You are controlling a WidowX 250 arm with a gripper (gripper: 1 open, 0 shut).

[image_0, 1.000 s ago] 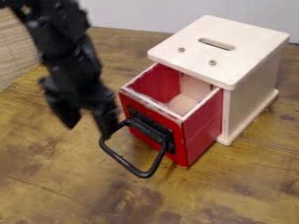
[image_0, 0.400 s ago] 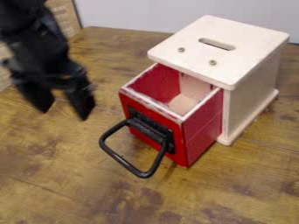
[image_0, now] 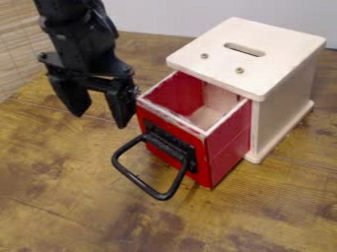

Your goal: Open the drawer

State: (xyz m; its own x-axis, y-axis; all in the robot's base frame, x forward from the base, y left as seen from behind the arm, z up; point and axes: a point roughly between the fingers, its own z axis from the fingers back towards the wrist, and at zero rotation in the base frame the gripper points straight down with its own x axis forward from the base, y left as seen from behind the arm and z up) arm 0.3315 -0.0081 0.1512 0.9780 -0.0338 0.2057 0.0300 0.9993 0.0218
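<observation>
The red drawer [image_0: 211, 138] stands pulled partly out of the cream-white cabinet [image_0: 263, 61], showing its pale wood interior [image_0: 208, 116]. Its large black loop handle [image_0: 148, 169] hangs down from the front onto the table. My black gripper [image_0: 101, 105] hovers just left of the drawer's front corner, above the handle, pointing down. Its two fingers [image_0: 71, 98] are spread apart with nothing between them. It touches neither the drawer nor the handle.
The cabinet has a slot [image_0: 245, 47] and two small holes on top. A wooden table [image_0: 79, 212] carries everything. A woven pale object [image_0: 16, 49] sits at the far left edge, behind the arm.
The gripper swung left and away from the handle, then came back right toward the drawer and sits higher than a second ago. The drawer and handle have not moved.
</observation>
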